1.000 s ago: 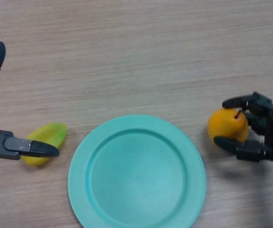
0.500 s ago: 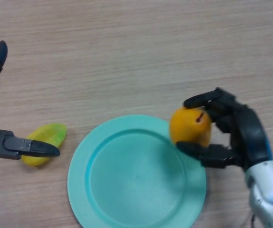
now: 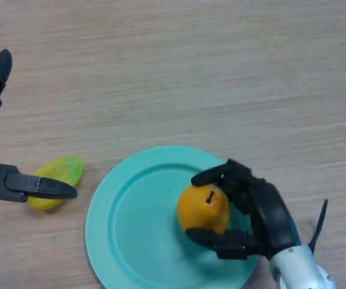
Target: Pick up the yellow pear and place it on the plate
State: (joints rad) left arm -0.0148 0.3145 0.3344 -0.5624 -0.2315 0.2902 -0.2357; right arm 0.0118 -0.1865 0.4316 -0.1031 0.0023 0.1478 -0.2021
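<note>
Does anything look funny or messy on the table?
Nothing is spilled or broken. The right hand holds the yellow pear over the teal plate, stem up. The only odd bit: a yellow-green fruit lies off the plate at the left, with the open left hand reaching over it.

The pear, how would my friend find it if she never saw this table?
Look for the big teal plate on the wooden table. The pear is over its right half, held in the right hand. It is round, orange-yellow, with a dark stem.
</note>
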